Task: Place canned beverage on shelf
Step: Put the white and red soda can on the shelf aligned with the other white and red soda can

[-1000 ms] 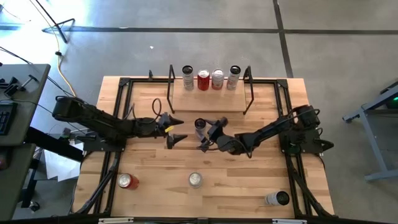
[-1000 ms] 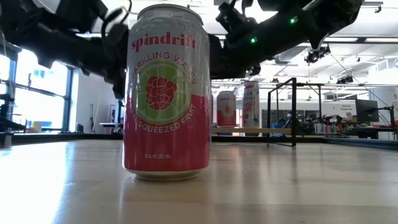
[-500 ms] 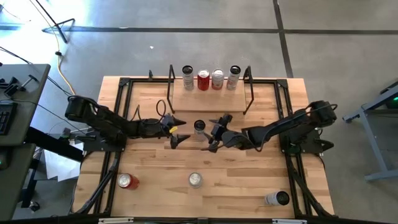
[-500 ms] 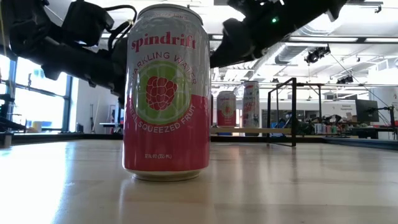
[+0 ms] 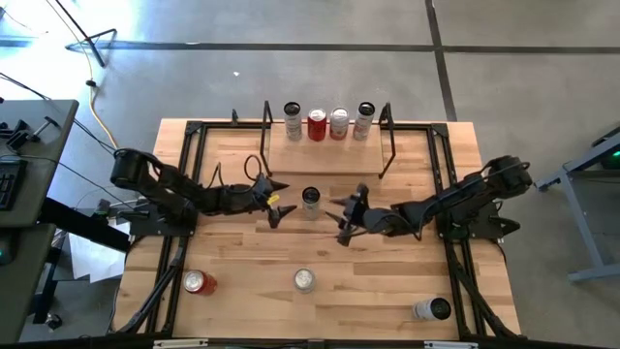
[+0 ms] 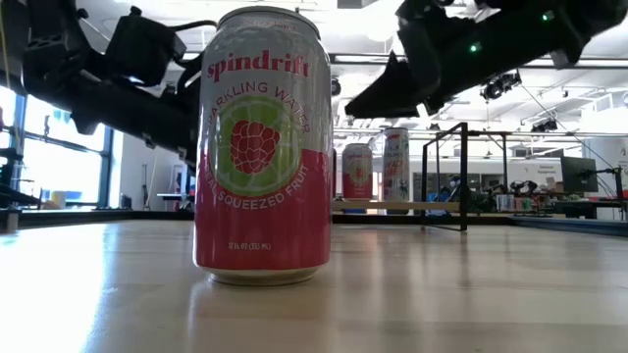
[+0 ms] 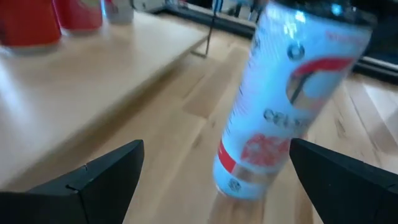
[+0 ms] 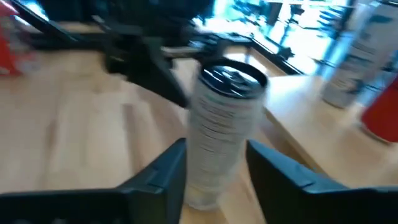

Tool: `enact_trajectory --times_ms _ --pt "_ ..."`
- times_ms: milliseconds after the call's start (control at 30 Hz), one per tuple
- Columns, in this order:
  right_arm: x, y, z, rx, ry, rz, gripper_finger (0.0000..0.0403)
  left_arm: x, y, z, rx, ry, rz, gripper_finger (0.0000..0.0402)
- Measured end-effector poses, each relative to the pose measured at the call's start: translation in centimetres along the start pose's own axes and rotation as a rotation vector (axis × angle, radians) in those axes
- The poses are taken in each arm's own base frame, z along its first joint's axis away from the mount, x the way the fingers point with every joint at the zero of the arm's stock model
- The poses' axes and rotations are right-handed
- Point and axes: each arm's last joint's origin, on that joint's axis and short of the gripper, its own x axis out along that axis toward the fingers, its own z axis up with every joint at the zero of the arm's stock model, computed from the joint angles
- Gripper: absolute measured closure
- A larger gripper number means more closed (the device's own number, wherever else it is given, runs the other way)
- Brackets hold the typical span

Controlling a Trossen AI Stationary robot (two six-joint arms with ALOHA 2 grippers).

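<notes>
A tall white can with red print (image 5: 310, 201) stands upright on its base on the tabletop in front of the shelf; it also shows in the left wrist view (image 7: 292, 106) and the right wrist view (image 8: 224, 124). My left gripper (image 5: 281, 201) is open just left of it, empty. My right gripper (image 5: 340, 218) is open a little to the can's right, empty. The shelf (image 5: 329, 155), a low light-wood board between black end frames, carries several upright cans (image 5: 327, 122) along its far edge.
A red can (image 5: 199, 282) and a Spindrift can (image 5: 304, 280) stand near the front edge; the latter fills the low view (image 6: 263, 147). Another can (image 5: 431, 309) is at the front right. Black rails run along the table's left and right sides (image 5: 184, 194).
My right gripper has drawn back from the white can toward the table's right edge. The can stays upright where it was. My left gripper has edged a little toward the can.
</notes>
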Motion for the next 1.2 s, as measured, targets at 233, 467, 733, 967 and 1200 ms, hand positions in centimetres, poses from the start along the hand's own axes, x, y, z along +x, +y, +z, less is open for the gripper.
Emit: enact_trajectory --times_ms 233,467,733,967,1200 --pt "0.8 0.1 -0.2 0.005 -0.052 0.100 0.0381 0.5 1.6 1.3 -0.006 -0.098 0.055 0.0009" --pt "2.2 -0.3 -1.1 0.021 -0.050 0.114 0.0388 1.3 2.6 2.5 -0.034 -0.108 -0.013 0.0009" --pt "3.1 -1.0 -1.4 0.045 -0.053 0.088 0.0400 1.8 2.4 3.5 -0.008 -0.125 -0.098 0.0009" --pt "3.0 -1.1 -1.4 0.039 -0.052 0.038 0.0401 1.8 2.3 3.3 -0.032 -0.106 -0.111 0.0009" --pt "3.0 -1.3 -1.6 0.030 -0.043 -0.035 0.0401 1.6 1.8 3.0 -0.027 -0.097 -0.134 0.0009"
